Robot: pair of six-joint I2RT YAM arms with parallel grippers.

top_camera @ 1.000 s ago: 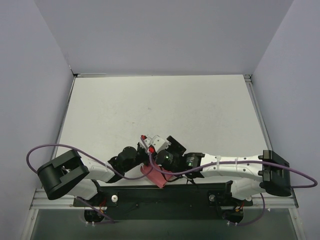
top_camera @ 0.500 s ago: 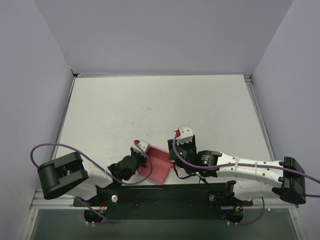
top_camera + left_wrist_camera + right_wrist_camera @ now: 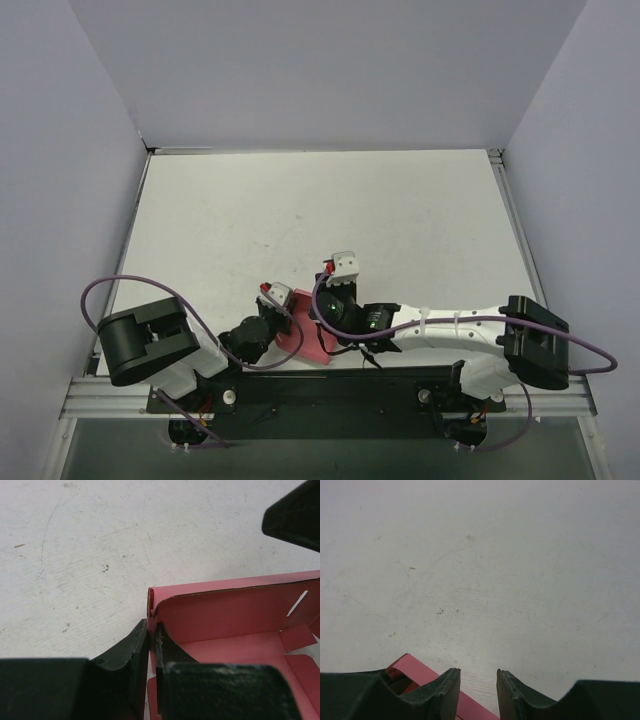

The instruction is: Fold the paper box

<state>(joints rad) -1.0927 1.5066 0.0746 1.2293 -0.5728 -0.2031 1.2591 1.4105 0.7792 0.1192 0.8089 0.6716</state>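
One paper box (image 3: 235, 630), side wall pinched in the left gripper (image 3: 151, 632), apparently anchoring it on the table (image 3: 495, 555); right gripper (image 3: 478, 679) part-open, empty, at its edge.

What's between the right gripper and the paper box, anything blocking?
Nothing visible. The right gripper is already at the edge of the paper box, jaws apart, with pink card showing low in the gap. The left gripper is shut on a box wall.

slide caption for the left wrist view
Left gripper pinching a corner wall of the pink-red paper box on the white table.
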